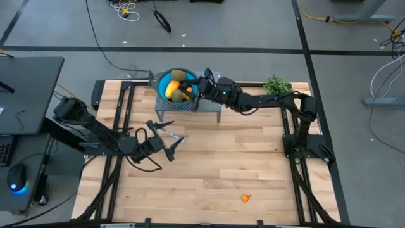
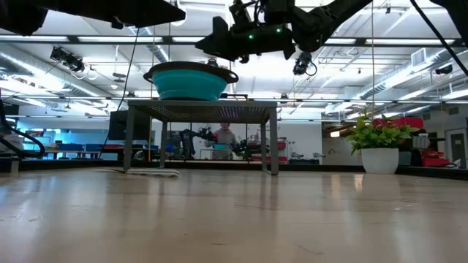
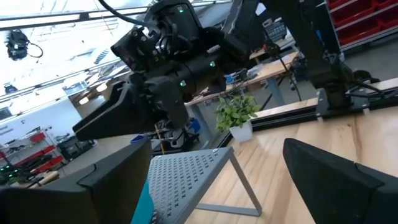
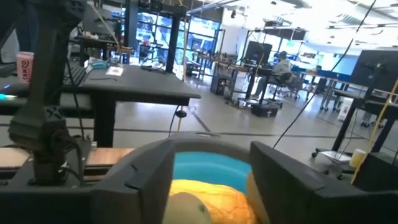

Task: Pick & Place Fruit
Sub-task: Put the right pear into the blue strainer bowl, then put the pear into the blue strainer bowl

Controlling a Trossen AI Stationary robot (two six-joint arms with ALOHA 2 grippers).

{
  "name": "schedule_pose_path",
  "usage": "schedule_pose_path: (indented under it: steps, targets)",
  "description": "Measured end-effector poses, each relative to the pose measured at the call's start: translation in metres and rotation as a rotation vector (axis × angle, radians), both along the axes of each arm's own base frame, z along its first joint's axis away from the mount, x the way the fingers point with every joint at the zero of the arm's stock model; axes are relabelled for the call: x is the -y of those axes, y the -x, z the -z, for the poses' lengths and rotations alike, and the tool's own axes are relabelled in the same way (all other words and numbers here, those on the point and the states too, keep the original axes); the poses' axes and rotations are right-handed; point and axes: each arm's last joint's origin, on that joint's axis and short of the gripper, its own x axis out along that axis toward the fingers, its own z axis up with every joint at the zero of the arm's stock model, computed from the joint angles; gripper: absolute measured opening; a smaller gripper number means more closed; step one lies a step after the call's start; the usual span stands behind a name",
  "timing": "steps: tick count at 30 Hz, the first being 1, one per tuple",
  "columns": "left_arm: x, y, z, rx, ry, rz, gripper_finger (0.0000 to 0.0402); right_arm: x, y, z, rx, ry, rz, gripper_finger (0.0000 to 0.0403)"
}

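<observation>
A blue bowl (image 1: 162, 82) stands on a grey perforated stand (image 1: 190, 109) at the table's far side. In it lie a yellow oblong fruit (image 1: 173, 88), an olive-brown oval (image 1: 178, 76) and an orange piece (image 1: 178, 97). Another tiny orange piece (image 1: 245, 197) rests on the wood near the table's near edge. A dark ball shows in the bowl. My right gripper (image 1: 201, 85) hovers open over the bowl's right rim; in its wrist view the yellow fruit (image 4: 208, 196) shows between its fingers, below them. My left gripper (image 1: 169, 137) is open, high over the table in front of the stand.
A green potted plant (image 1: 276, 84) stands at the far right, behind the right arm. A thin pale knife-like thing (image 1: 176, 136) lies by the left gripper. The stand's legs (image 2: 274, 142) lift the bowl (image 2: 189, 80) well off the table. Bare wood stretches across the table's middle and near side.
</observation>
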Motion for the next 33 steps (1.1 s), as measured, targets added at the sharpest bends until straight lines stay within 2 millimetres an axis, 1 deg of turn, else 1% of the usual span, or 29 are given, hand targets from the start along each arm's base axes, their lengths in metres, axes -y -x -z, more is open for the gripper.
schedule_pose_path:
  steps: [4, 8, 17, 23, 27, 33]
  targets:
    - [0.0, 0.0, 0.001, 0.004, 0.01, 0.012, 0.0373, -0.001, 0.0, 0.003, -0.025, -0.008, -0.003, 0.025]
    - [0.001, -0.001, 0.002, 0.0, 0.019, 0.016, 0.0373, -0.001, 0.0, 0.003, -0.026, -0.011, -0.003, 0.0266]
    - [0.0, -0.001, 0.002, 0.0, 0.018, 0.018, 0.0373, -0.001, 0.0, 0.003, -0.027, -0.012, -0.003, 0.0268]
    - [0.0, -0.001, 0.002, -0.018, -0.006, 0.015, 0.0373, -0.007, -0.001, 0.0, -0.02, -0.008, -0.015, 0.0268]
    - [0.0, -0.001, 0.003, -0.018, -0.004, 0.015, 0.0373, -0.012, 0.002, -0.006, -0.032, -0.006, 0.008, 0.0268]
    - [0.001, -0.001, 0.003, -0.006, 0.017, 0.041, 0.0373, -0.024, 0.015, -0.02, -0.133, -0.027, 0.01, 0.0268]
